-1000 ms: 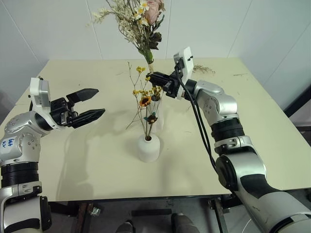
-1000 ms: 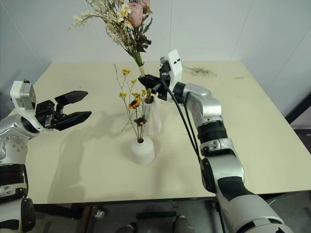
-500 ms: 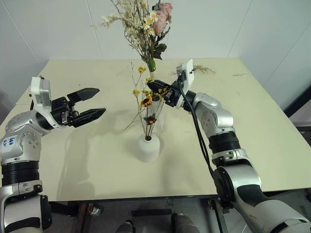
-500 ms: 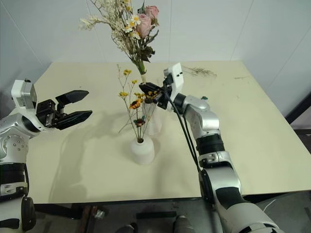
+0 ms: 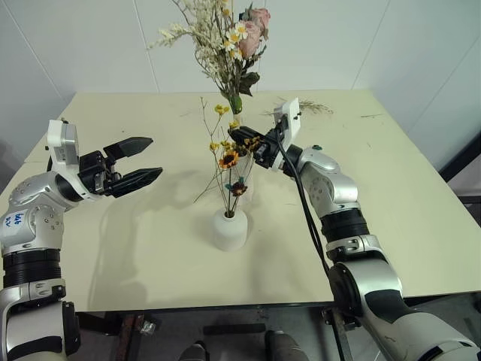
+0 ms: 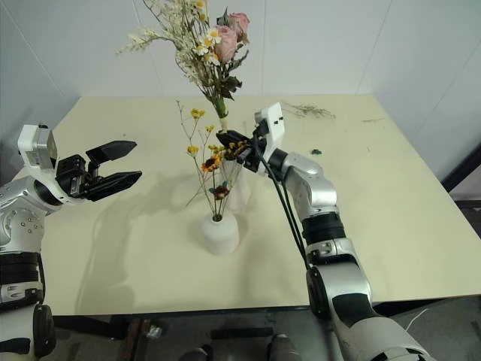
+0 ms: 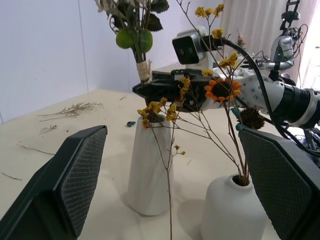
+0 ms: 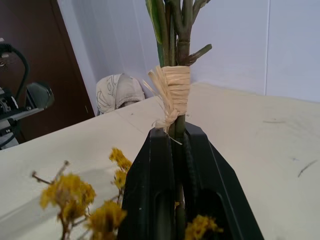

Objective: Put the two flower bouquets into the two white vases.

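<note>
My right gripper (image 5: 234,135) is shut on the raffia-tied stems (image 8: 176,92) of the rose bouquet (image 5: 239,37). It holds the bouquet upright just over the tall cone vase (image 7: 147,170), which stands behind the short dome vase (image 5: 229,229). The black fingers hide the stem ends. The thin yellow-orange bunch (image 5: 225,154) stands in the short vase, and its sprigs reach up in front of the right gripper. Well left of both vases, my left gripper (image 5: 156,156) hovers over the table, open and holding nothing.
Loose dried sprigs (image 5: 312,107) lie near the far right of the cream table (image 5: 391,195), along with a small green scrap (image 5: 314,147). A white wall stands close behind the table's far edge.
The right gripper has come down a little with the rose bouquet, closer to the tall vase, and the bouquet now stands more upright. The left gripper has stayed where it was.
</note>
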Robot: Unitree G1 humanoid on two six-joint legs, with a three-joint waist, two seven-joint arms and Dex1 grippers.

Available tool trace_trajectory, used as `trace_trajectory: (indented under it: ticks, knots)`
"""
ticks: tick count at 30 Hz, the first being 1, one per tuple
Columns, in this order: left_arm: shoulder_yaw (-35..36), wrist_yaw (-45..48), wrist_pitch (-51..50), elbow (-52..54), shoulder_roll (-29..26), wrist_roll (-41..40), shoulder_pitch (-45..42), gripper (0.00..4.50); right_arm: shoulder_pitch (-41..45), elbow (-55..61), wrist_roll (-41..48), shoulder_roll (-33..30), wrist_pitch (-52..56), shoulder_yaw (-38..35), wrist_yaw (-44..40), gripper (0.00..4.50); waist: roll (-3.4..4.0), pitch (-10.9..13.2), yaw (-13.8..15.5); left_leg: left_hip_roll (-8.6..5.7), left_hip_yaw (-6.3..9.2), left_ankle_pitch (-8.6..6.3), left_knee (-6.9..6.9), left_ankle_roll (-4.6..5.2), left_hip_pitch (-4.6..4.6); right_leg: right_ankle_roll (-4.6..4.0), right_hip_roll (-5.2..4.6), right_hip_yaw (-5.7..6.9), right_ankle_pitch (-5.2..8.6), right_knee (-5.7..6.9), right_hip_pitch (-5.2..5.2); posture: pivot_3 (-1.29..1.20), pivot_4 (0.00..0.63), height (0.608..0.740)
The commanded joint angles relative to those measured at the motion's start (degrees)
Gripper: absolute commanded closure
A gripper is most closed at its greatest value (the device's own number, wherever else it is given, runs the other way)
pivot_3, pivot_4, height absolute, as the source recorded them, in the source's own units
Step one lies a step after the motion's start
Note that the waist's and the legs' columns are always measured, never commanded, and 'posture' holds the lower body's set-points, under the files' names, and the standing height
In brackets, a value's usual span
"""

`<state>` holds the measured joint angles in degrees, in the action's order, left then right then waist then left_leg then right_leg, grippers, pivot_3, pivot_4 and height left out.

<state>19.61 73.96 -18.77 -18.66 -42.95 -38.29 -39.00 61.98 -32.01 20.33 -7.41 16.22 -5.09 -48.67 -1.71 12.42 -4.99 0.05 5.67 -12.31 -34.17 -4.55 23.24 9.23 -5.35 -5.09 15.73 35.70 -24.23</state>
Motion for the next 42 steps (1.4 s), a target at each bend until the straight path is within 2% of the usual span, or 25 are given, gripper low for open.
trace_trajectory:
  ticks: [1, 8, 13, 22, 35, 42]
  knots:
    - [0.8, 0.3, 0.6, 1.4, -1.0, -0.5, -0.9, 0.00, 0.6, 0.3, 0.0, -0.5, -2.2, 0.1, -0.5, 4.48, 0.00, 0.0, 0.0, 0.00, 0.00, 0.00, 0.00, 0.00, 0.00, 0.00, 0.00, 0.00, 0.00, 0.00, 0.00, 0.00, 0.150, 0.740]
    - [0.7, 0.2, 0.4, 1.7, -0.9, -0.5, -1.1, 0.00, 0.2, 0.2, -0.5, -1.1, -2.3, 1.1, -1.6, 4.48, 0.00, 0.0, 0.0, 0.00, 0.00, 0.00, 0.00, 0.00, 0.00, 0.00, 0.00, 0.00, 0.00, -0.01, 0.00, 0.00, 0.150, 0.740]
    - [0.6, 0.3, 0.4, 1.8, -0.8, -0.6, -1.2, 0.00, -0.7, 2.9, -0.3, -1.8, -1.2, 2.4, -3.3, 3.00, 0.00, 0.0, 0.0, 0.00, 0.00, 0.00, 0.00, 0.00, 0.00, 0.00, 0.00, 0.00, 0.00, -0.01, 0.00, 0.00, 0.150, 0.740]
    - [0.3, 0.4, 0.8, 1.2, -0.4, -0.4, -1.6, 0.00, -1.8, 9.1, 0.3, -4.6, 1.8, 3.4, -5.0, 0.02, 0.00, 0.0, 0.1, 0.00, 0.00, 0.00, 0.00, 0.00, 0.00, 0.00, 0.00, 0.00, 0.00, -0.02, 0.00, 0.00, 0.150, 0.740]
    - [-1.0, 2.1, 2.7, -3.6, 0.5, 1.0, -4.3, 0.00, -4.0, 19.5, 0.4, -15.6, 12.0, 4.3, -6.3, 0.02, -0.01, 0.0, 0.3, 0.00, -0.01, 0.01, -0.04, 0.01, 0.00, 0.00, 0.00, 0.00, 0.00, -0.14, 0.00, 0.00, 0.150, 0.740]
    - [-2.2, 3.0, 3.9, -6.1, 1.6, 1.6, -6.1, 0.00, -5.1, 23.1, 0.8, -19.2, 14.9, 3.5, -5.6, 0.02, -0.01, 0.0, 0.2, -0.02, 0.00, 0.02, -0.08, 0.02, 0.00, 0.00, 0.00, -0.01, 0.00, -0.12, 0.00, 0.00, 0.150, 0.740]
